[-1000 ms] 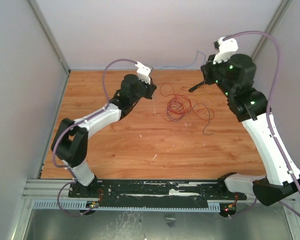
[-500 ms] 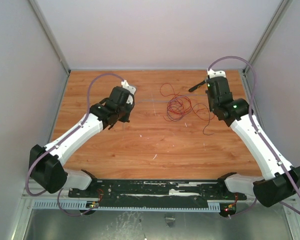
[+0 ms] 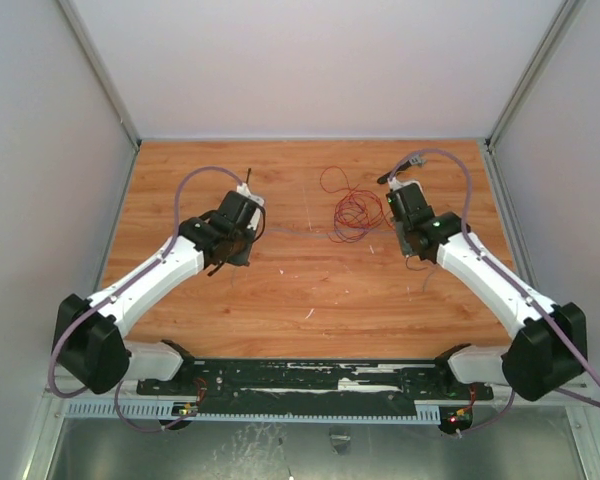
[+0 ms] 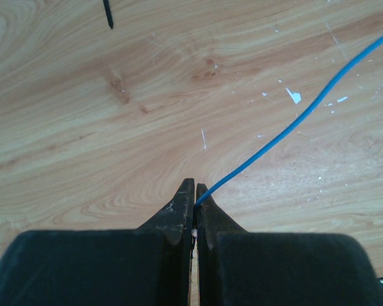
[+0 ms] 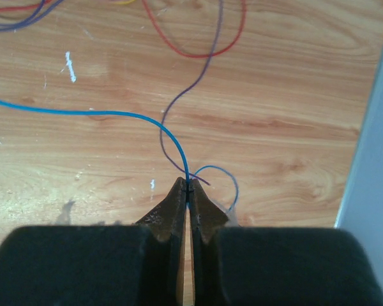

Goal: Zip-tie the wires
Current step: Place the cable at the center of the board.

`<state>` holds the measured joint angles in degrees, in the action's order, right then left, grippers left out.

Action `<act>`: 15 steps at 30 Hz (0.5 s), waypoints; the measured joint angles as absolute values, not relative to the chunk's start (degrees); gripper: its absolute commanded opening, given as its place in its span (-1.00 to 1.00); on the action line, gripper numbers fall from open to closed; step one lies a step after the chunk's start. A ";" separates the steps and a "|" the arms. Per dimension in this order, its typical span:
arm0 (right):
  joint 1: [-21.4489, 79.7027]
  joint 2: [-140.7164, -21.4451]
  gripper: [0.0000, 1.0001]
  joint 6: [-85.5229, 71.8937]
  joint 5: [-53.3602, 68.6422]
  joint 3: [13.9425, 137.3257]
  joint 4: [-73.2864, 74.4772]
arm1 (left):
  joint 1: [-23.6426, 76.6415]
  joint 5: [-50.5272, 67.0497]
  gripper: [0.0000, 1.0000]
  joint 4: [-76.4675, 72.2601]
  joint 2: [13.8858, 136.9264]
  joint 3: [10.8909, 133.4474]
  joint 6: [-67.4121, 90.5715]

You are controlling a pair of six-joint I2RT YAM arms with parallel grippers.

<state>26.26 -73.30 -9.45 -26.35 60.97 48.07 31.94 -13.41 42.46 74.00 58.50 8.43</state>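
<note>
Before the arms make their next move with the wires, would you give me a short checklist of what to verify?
1. Left hand shut on the blue wire: ok, the strand is pinched at the fingertips.
2. Right hand shut on a blue wire: ok, also pinched at the tips.
3. Both hands on one and the same strand: cannot tell.
4. Zip tie in a hand: not ok. Only its black tip shows, lying on the table beyond the left hand.
5. Red tangle gathered into a bundle: not ok, it lies loose between the arms.
6. Zip tie looped around the wires: not ok, not yet done.
</note>
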 measured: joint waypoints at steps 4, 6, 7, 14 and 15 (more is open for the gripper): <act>26.37 -76.73 -1.00 -10.44 -22.72 57.25 44.80 | 31.94 -13.87 -1.00 42.06 78.19 58.50 8.14; 26.39 -79.00 -1.00 -10.70 -21.04 55.44 43.55 | 31.94 -14.70 -1.00 42.04 81.60 58.50 7.84; 26.39 -80.16 -1.00 -10.76 -20.49 54.83 43.09 | 31.88 -15.18 -1.00 42.00 83.24 58.50 7.73; 26.39 -88.53 -1.00 -10.81 -18.17 52.53 39.20 | 29.95 -18.79 -1.00 42.19 93.45 59.33 6.22; 26.39 -89.78 -1.00 -10.79 -18.20 52.58 38.81 | 29.43 -19.20 -1.00 42.17 94.61 59.72 5.98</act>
<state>26.39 -89.78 -10.79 -18.20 52.58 38.81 29.43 -19.20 42.17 94.61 59.72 5.98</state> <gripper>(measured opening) 0.006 0.023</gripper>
